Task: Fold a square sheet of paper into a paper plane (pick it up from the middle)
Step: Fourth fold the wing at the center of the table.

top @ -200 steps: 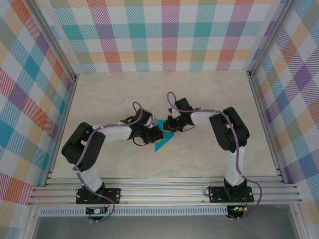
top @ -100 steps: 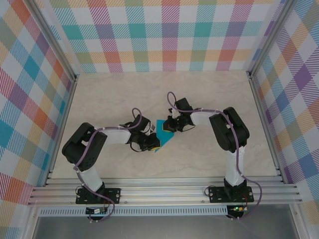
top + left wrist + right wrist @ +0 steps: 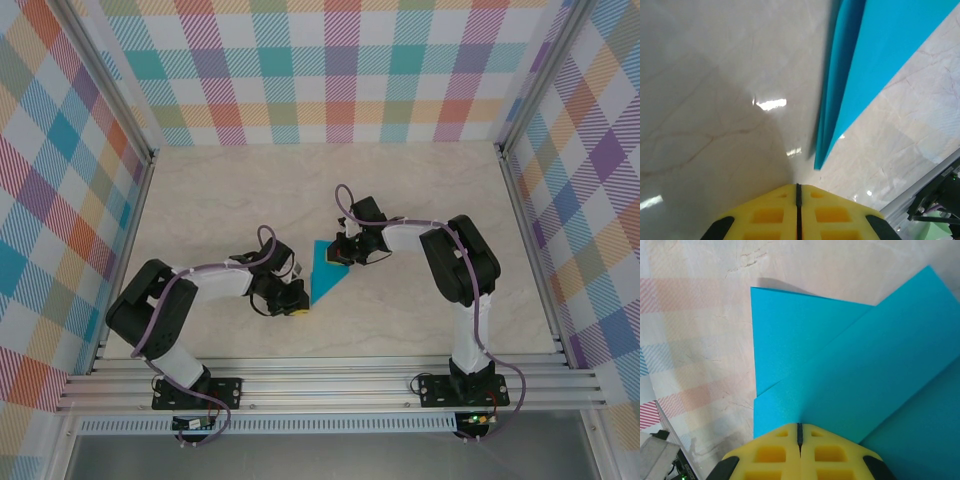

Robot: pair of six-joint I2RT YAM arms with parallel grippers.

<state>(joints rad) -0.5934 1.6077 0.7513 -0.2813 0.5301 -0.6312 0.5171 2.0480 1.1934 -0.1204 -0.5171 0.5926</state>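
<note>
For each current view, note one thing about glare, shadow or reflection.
Left wrist view: white glare patches on the glossy table, with a broad grey shadow lower left. Right wrist view: the square sheet of paper is evenly lit, a thin shadow lines its upper edge, and plaid colours mirror faintly in the table. Top external view: even light, no hard shadows.

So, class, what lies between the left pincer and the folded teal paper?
Nothing: bare table separates the left pincer from the paper in the left wrist view.
</note>
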